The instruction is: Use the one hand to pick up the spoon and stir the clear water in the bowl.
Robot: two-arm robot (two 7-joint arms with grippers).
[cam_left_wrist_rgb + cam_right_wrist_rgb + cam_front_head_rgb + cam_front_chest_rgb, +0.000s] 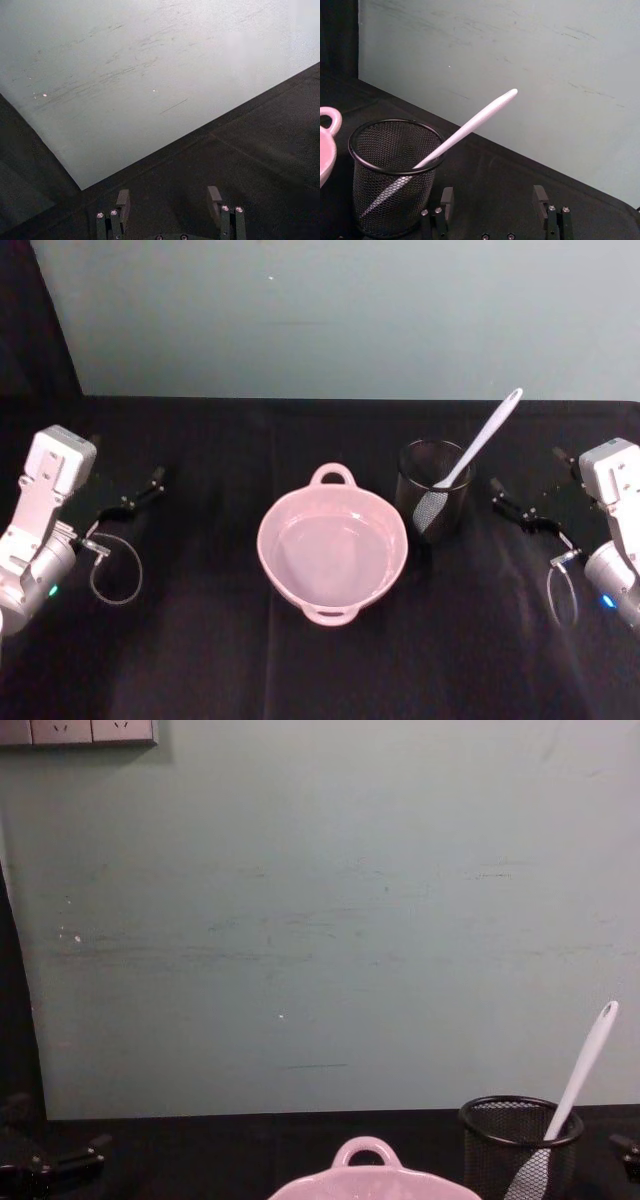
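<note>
The pale pink bowl [332, 558] holds clear water at the table's middle; its rim shows in the chest view as bowl [370, 1182] and at the right wrist view's edge as bowl [325, 145]. The white spoon [480, 445] stands bowl-end down in a black mesh cup [433, 502], leaning back and to the right; spoon [470, 127], spoon [585, 1065]. My right gripper [525, 470] rests open just right of the cup, with the right gripper [493, 195] facing the cup [415, 200]. Far left, my left gripper [127, 460] sits open and empty; left gripper [169, 197].
Black cloth covers the table [200, 660]. A pale green wall [350, 320] stands close behind the table's back edge. Cable loops [115, 575] hang by each wrist. The mesh cup [500, 1140] stands right beside the bowl.
</note>
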